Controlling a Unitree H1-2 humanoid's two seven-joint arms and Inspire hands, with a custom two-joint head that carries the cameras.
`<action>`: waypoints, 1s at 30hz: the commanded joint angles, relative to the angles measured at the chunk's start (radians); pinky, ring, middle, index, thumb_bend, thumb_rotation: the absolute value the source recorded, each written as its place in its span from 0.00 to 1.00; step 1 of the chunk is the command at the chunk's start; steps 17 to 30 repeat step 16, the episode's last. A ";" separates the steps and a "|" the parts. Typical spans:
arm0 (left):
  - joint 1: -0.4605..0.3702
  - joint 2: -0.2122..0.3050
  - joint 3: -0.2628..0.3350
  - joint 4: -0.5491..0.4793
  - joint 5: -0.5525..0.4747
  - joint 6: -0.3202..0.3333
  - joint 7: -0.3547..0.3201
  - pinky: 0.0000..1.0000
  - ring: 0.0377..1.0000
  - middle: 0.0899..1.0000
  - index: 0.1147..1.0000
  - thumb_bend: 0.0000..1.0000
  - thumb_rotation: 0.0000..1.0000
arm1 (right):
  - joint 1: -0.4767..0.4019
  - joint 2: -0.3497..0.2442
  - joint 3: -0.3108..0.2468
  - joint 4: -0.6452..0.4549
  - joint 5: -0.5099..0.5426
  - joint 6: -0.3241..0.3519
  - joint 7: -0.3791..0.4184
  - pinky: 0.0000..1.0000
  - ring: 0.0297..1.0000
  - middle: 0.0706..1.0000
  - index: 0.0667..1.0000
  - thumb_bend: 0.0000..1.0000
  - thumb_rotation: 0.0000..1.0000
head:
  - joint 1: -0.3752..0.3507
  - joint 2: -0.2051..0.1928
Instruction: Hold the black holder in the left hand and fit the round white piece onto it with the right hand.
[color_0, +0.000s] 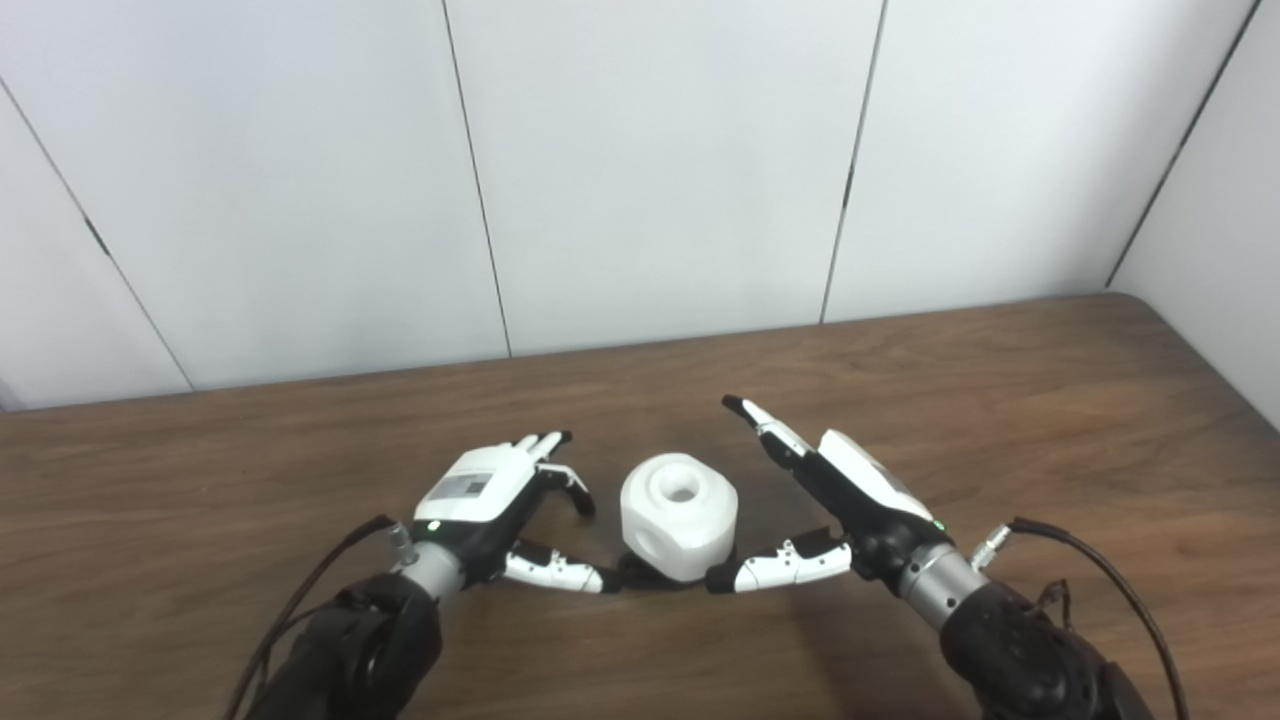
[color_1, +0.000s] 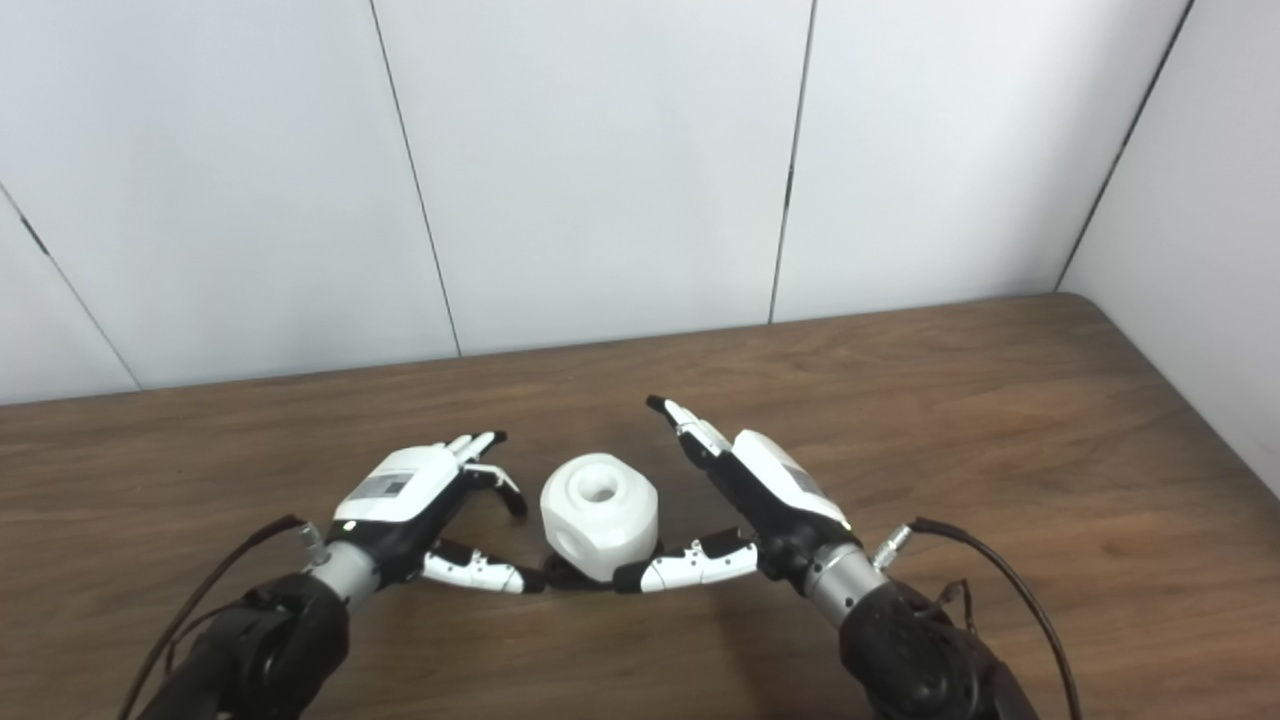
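Round white piece (color_0: 680, 515) sits on the black holder (color_1: 562, 574), both views alike, between spread, empty left hand (color_0: 480, 500) and right hand (color_0: 850, 490).

A brown wooden tabletop (color_0: 1000, 420) spreads under and beyond both hands. Behind it, past the fingertips, stands a white panelled wall (color_0: 650, 170) with dark seams.
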 joint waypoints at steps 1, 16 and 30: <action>0.037 0.076 0.033 0.031 0.026 0.055 -0.037 1.00 1.00 1.00 1.00 1.00 0.56 | -0.017 -0.019 -0.022 -0.003 0.011 -0.041 -0.028 0.93 1.00 1.00 1.00 1.00 0.52 | 0.000 -0.001; 0.144 0.124 0.167 -0.026 0.014 0.049 0.060 1.00 1.00 1.00 1.00 1.00 0.73 | 0.043 -0.057 -0.100 0.057 0.035 -0.074 -0.077 0.87 1.00 1.00 1.00 1.00 0.47 | 0.011 -0.011; 0.144 0.124 0.167 -0.026 0.014 0.049 0.060 1.00 1.00 1.00 1.00 1.00 0.73 | 0.043 -0.057 -0.100 0.057 0.035 -0.074 -0.077 0.87 1.00 1.00 1.00 1.00 0.47 | 0.011 -0.011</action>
